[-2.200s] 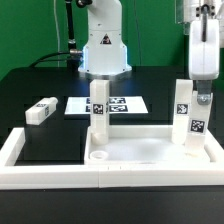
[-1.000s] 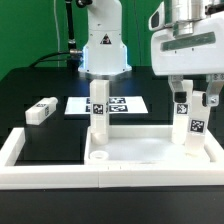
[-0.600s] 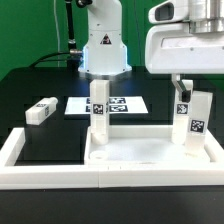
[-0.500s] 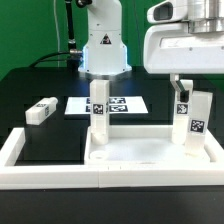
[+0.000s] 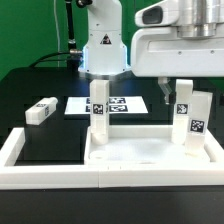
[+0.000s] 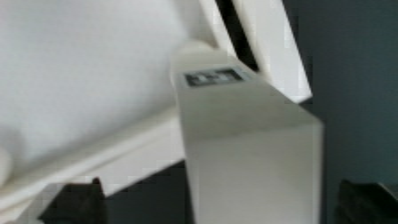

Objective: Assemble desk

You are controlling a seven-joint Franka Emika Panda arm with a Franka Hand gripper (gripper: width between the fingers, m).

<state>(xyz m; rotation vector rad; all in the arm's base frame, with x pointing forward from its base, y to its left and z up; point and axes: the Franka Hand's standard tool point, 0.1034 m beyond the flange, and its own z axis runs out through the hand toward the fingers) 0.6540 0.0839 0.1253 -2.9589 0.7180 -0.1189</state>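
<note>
exterior: frontal, mid-range, facing arm base [image 5: 104,52] | wrist: close over leg [image 6: 242,140] | shared: leg

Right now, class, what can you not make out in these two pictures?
- Exterior view: the arm above the gripper is cut off by the top edge.
- Exterior view: the marker board is partly hidden by a standing leg.
- Wrist view: the tag on the leg's side is too blurred to read.

The claw [image 5: 182,86] is being cut off at the exterior view's top and right edges. In the wrist view the leg [image 6: 240,140] is being rendered blurred, its tag [image 6: 214,76] is being smeared beyond reading, and the fingertips [image 6: 71,197] are being cropped.
</note>
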